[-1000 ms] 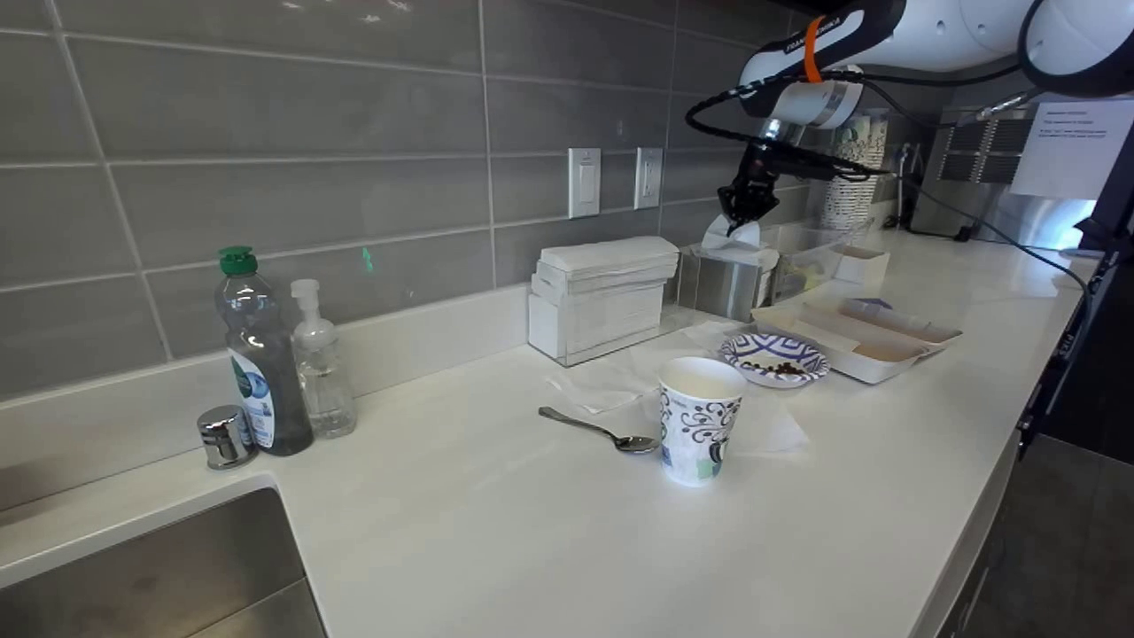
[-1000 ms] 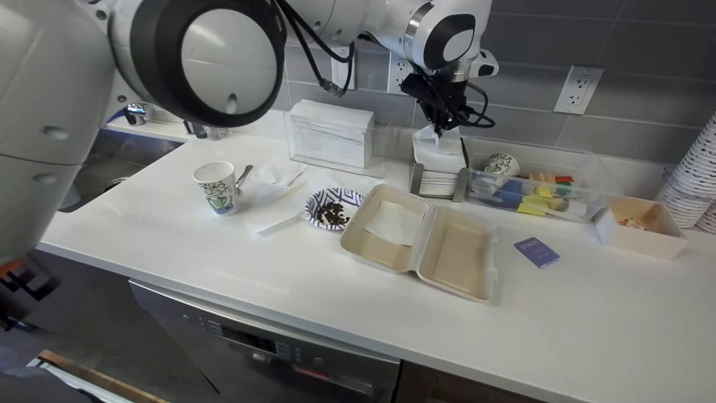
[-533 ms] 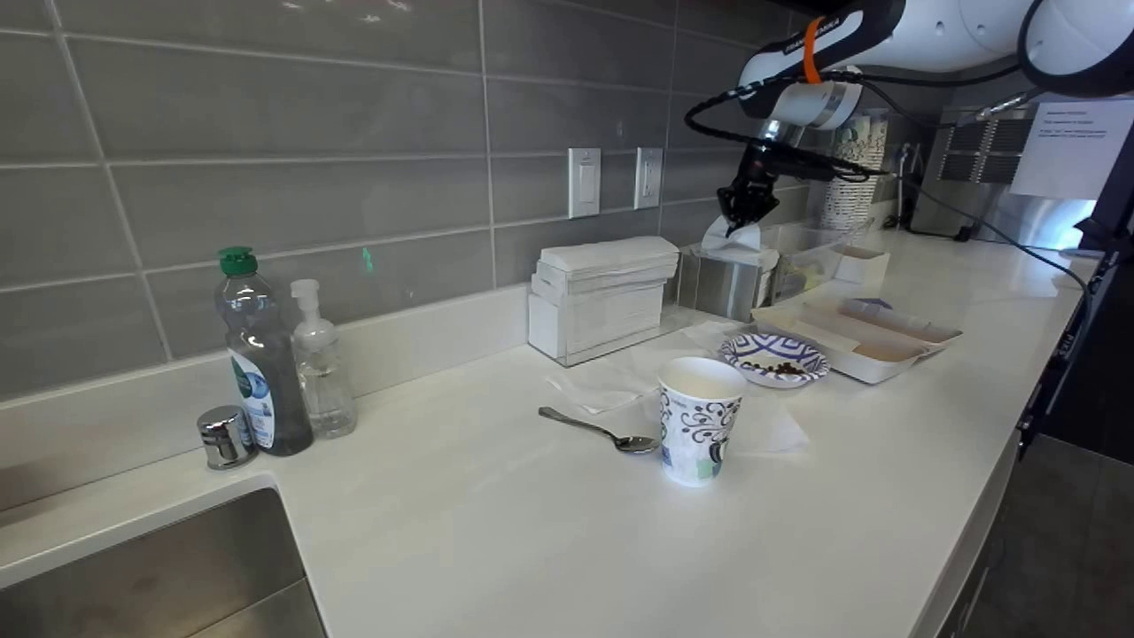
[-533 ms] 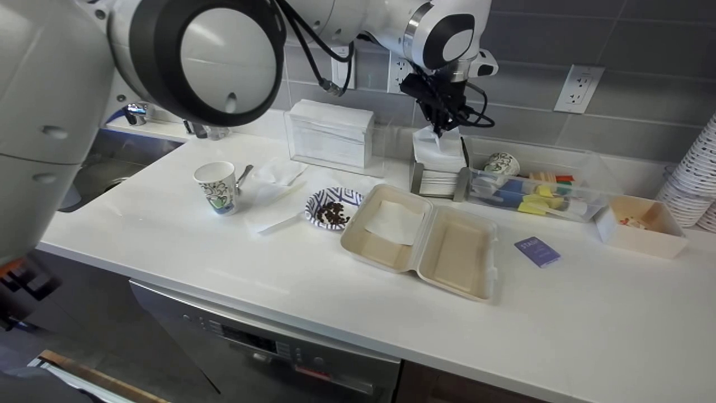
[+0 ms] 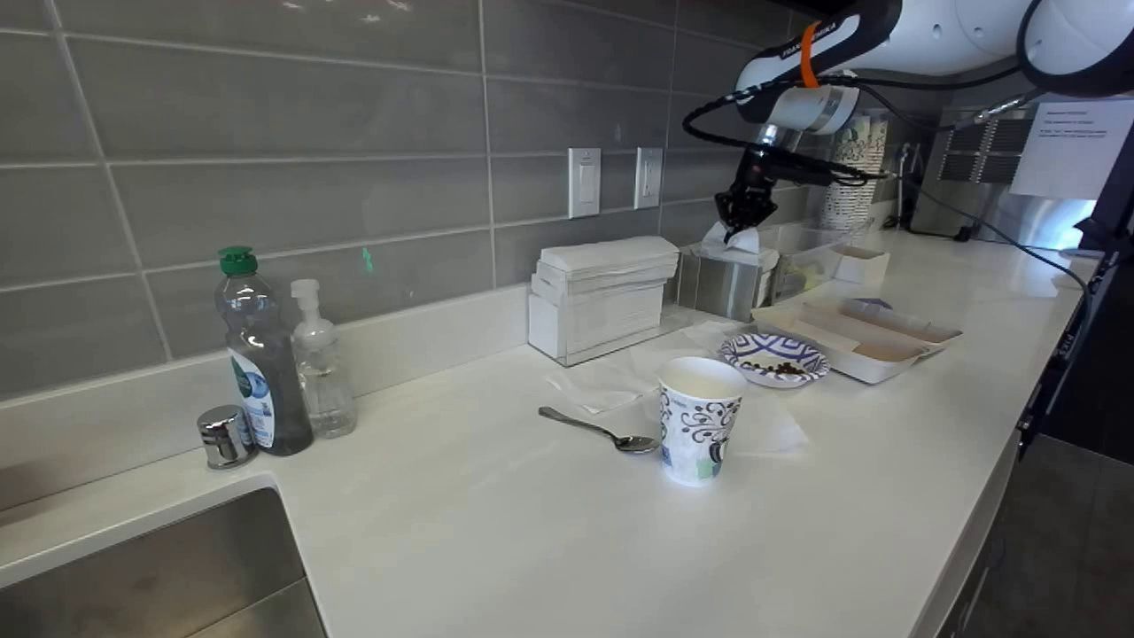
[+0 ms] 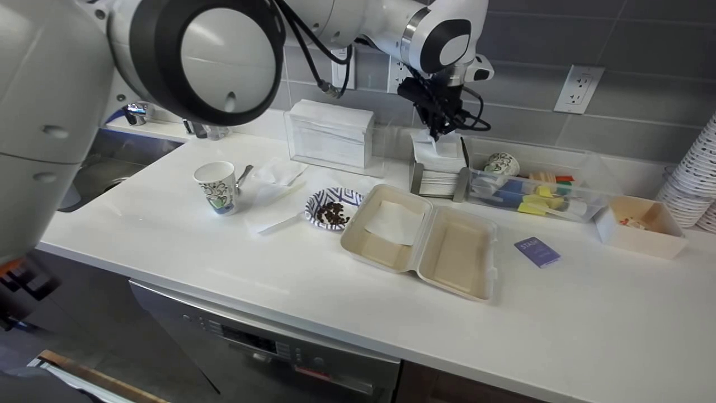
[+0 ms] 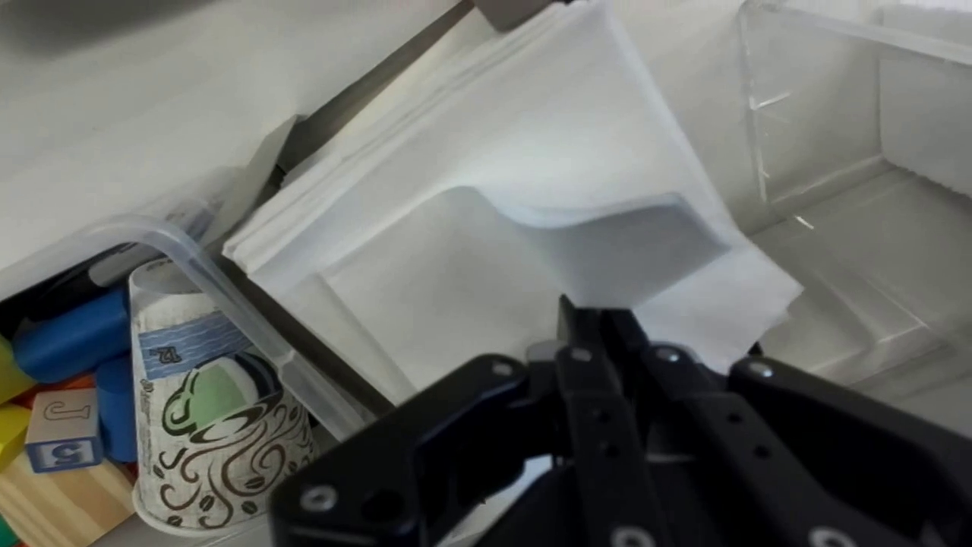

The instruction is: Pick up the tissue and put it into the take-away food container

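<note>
Panda arm (image 5: 961,34): white, with rounded housings (image 6: 50,84) and small round recesses (image 6: 55,132). A black panel (image 5: 877,22) bears pale lettering (image 5: 827,32), interrupted by an orange band (image 5: 808,55). In an exterior view, the joint cap (image 6: 230,61) is a pale grey disc ringed in black. External cables (image 6: 287,15) are black; one carries a metallic connector (image 6: 330,89). The Robotiq gripper (image 7: 594,311) is black, with narrow fingers (image 7: 583,338) and bright screw heads (image 7: 319,498).

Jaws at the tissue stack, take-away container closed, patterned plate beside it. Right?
Not closed: both exterior views show the take-away food container lying open, its two halves side by side. Rest stands: jaws at the tissue stack, patterned plate beside the container.
</note>
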Tool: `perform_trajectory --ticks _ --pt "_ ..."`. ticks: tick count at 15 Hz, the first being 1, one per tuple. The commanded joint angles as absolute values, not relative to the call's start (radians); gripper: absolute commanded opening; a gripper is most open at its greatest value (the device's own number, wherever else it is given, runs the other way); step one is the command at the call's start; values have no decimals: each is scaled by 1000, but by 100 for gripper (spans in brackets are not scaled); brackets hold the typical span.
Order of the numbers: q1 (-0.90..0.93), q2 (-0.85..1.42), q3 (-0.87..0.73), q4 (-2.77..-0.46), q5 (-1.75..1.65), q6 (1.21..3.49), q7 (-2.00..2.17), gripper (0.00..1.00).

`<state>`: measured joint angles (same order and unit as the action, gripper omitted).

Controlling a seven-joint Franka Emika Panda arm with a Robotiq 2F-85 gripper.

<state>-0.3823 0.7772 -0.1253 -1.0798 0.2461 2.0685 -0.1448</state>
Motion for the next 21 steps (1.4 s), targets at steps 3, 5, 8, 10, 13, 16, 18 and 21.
perform_trajectory --ticks 3,5,8,10,13,16,18,21 --pt "-381 754 -124 -1110 243 2051 -159 2" --pt "-382 752 -123 -1111 244 2049 -163 0" --pt "-384 748 -122 -1119 245 2047 -173 0" --pt "-382 724 -130 -1143 237 2040 -176 0" --pt "-389 650 -136 -1224 239 2056 -214 0" --pt "-401 571 -142 -1316 240 2055 -270 0" --pt "-407 506 -141 -1408 252 2057 -304 0" --pt "-388 405 -161 -1554 240 2074 -251 0"
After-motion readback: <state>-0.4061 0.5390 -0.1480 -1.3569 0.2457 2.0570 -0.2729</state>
